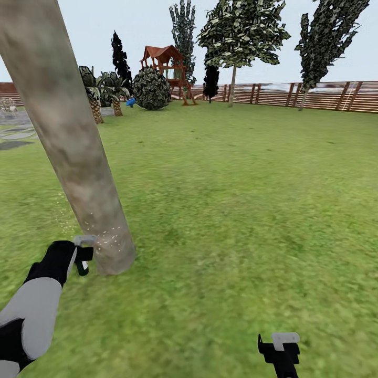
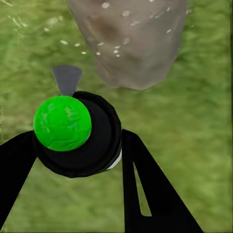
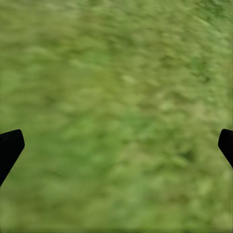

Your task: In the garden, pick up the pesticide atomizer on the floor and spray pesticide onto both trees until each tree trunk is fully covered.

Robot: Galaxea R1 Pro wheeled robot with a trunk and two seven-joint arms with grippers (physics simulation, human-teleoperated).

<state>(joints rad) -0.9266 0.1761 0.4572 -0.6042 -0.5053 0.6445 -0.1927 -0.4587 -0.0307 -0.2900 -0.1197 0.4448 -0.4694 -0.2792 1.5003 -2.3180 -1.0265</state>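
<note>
— What's the left gripper [image 2: 77, 145] doing?

— Its black fingers [image 2: 150, 189] are clamped on the atomizer [image 2: 75, 131], one on each side of the black body under the green cap. The grey nozzle [image 2: 66, 78] points at the trunk [image 2: 131, 39].

— How close?

— Just beside the trunk's [image 1: 68, 136] foot, low over the grass [image 1: 236, 210]. White specks [image 1: 107, 236] of pesticide dot the bark there and drift over the lawn on its left.

— And the right gripper [image 1: 278, 349]?

— Spread wide, nothing in it, hanging over bare grass [image 3: 116, 116], well apart from the trunk.

— Beyond that?

— Lawn out to the fence [image 1: 315, 95], with another tree [image 1: 239, 37] before it.
</note>
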